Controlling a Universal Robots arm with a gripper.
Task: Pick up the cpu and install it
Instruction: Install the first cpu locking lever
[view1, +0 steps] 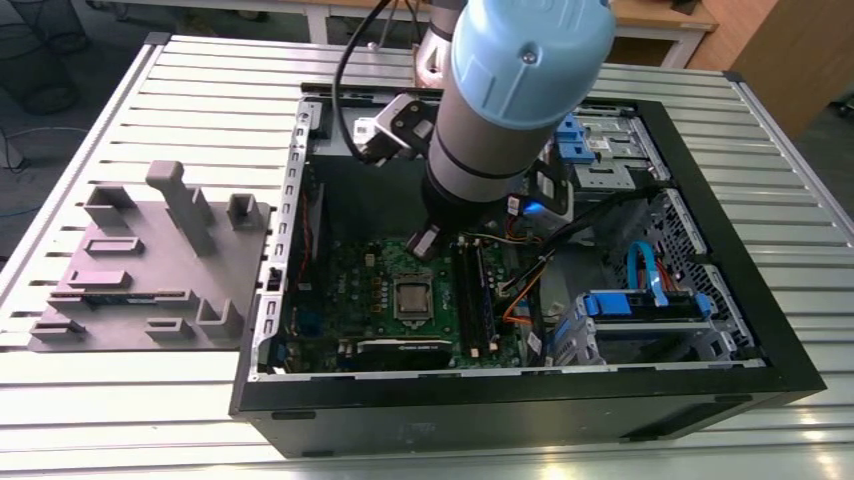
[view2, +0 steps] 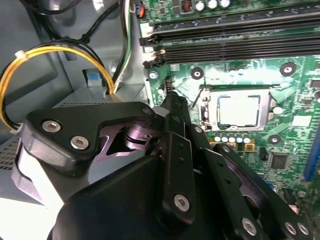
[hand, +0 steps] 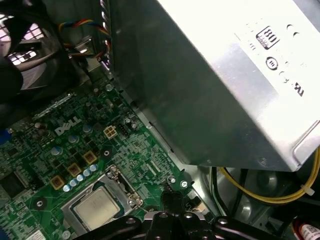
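cpu (view2: 239, 111) seated flat in socket on green board (view1: 380, 270), just beyond gripper (view2: 172, 102) tip. fingers pressed together, grasping nothing. grey power-supply box (hand: 220, 85) close alongside.

Small flat square cpu (view1: 412, 297) (view2: 239, 111) (hand: 97, 205) with pale silver-grey metal top, lying level in its socket frame on the green circuit board (view1: 387, 275) inside the open case, toward the near side, left of the long black memory slots (view1: 470, 290).
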